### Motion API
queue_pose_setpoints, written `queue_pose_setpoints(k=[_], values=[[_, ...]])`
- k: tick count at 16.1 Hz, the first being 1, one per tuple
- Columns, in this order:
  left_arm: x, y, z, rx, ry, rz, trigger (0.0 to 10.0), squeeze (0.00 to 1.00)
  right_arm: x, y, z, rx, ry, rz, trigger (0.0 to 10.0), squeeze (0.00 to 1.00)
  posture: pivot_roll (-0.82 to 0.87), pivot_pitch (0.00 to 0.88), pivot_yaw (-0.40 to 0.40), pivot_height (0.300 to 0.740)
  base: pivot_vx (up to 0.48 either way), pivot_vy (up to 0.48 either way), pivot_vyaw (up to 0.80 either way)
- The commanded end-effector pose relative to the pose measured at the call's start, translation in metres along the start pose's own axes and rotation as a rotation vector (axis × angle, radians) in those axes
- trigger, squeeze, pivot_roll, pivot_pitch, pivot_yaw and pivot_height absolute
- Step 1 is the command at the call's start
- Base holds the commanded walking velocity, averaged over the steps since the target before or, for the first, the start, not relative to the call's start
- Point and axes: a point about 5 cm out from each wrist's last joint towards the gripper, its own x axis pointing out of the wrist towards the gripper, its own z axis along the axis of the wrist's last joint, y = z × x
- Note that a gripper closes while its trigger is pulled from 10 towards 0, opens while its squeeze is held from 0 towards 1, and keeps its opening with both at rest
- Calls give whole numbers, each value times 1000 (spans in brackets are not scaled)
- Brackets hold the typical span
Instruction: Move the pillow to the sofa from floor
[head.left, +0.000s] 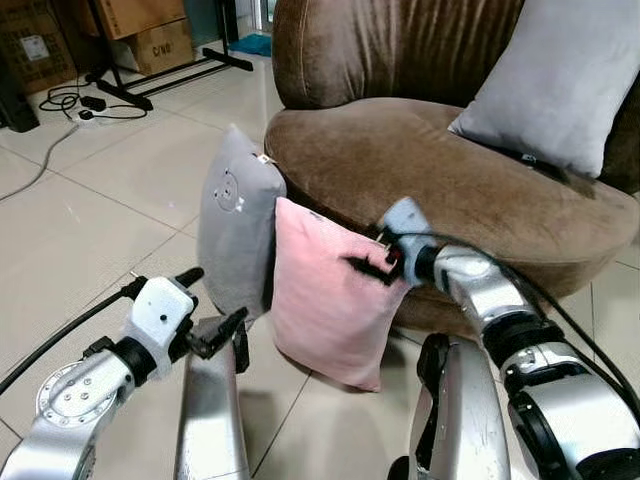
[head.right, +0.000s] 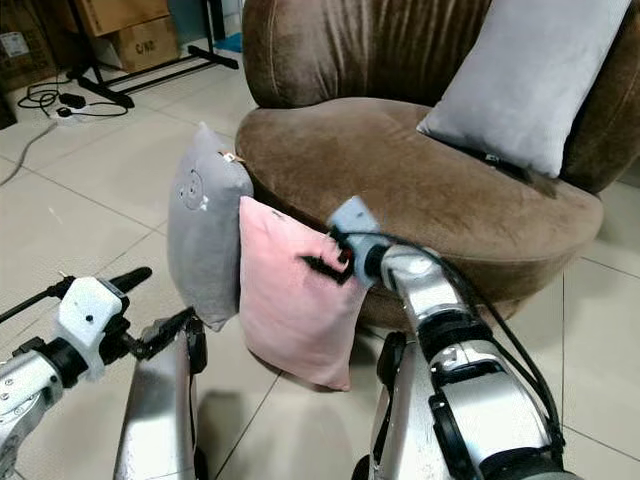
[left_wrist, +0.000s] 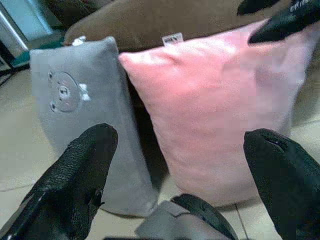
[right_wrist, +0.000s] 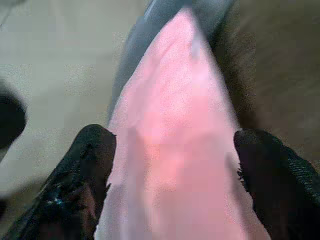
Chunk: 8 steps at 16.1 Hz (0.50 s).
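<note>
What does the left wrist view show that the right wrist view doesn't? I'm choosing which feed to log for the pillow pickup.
The left wrist view alone gives the grey pillow's embroidered face, the pink pillow's white tag, and the right gripper at that pillow's top corner. The right wrist view alone looks along the pink pillow's upper edge between its own open jaws. Both share the two pillows, the brown sofa and the tiled floor.

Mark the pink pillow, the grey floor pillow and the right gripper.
pink pillow (head.left: 325, 305), left eye view, middle of its face
grey floor pillow (head.left: 232, 240), left eye view, middle of its front
right gripper (head.left: 368, 265), left eye view, between fingertips at pillow's upper edge
</note>
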Motion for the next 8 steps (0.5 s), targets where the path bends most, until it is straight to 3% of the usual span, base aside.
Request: queue_pose_setpoints(k=[1,2,4,8], values=[[-1,-3,2,1,-3,-31,10000,0,5,1,-5,-17,95,-30,10000,0,42,0,-40,335,0,0,0],[-1,-4,2,2,0,-43,10000,0,9,0,-14,-18,175,-150,10000,0,44,0,-40,335,0,0,0],[0,-6,2,4,5,-59,10000,0,11,1,-23,15,236,-231,10000,0,55,0,-46,335,0,0,0],[-2,-8,1,3,15,-90,10000,0,11,4,-32,5,277,-279,10000,0,47,0,-40,335,0,0,0]])
